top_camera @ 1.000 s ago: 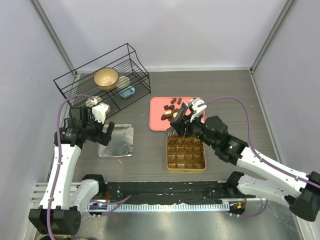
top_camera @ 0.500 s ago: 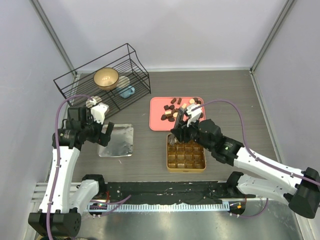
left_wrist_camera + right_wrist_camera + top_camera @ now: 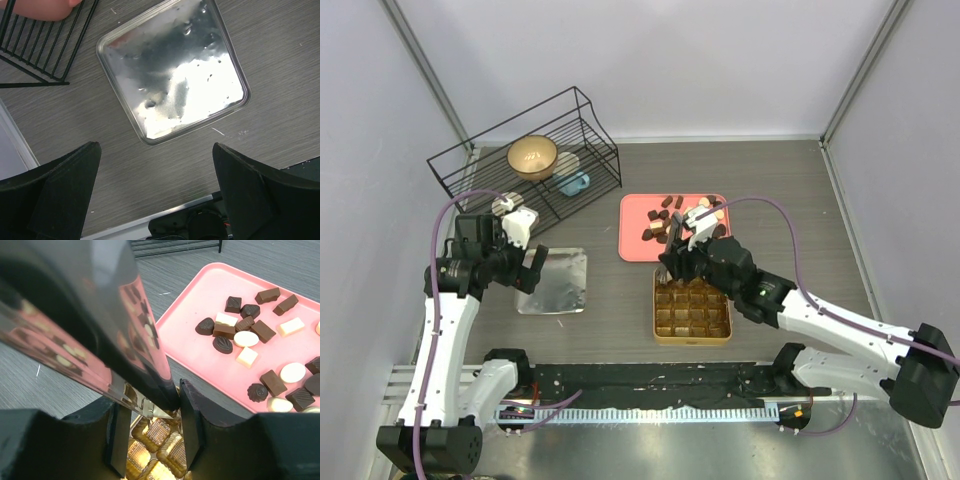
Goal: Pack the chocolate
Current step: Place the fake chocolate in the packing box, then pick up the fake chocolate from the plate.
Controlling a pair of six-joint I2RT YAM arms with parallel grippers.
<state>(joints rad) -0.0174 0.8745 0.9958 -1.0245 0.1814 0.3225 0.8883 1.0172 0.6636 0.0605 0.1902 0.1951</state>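
Nothing readable is showing in any view. No words, labels, brands or numbers are appearing on the chocolates [image 3: 263,331], the pink tray [image 3: 200,345], the gold tin [image 3: 692,338], the silver lid [image 3: 175,75] lying on the left of the desk, or the shiny metal tool [image 3: 125,340].

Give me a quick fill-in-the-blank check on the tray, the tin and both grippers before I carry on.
1. The loose chocolates lie on the ____ tray.
2. The left gripper hangs over the silver lid with its jaws ____.
3. The right gripper is clamped on a shiny metal tool above the far end of the ____ tin.
4. The golden bowl sits inside the ____ wire rack.

Missing words: pink; open; gold; black.
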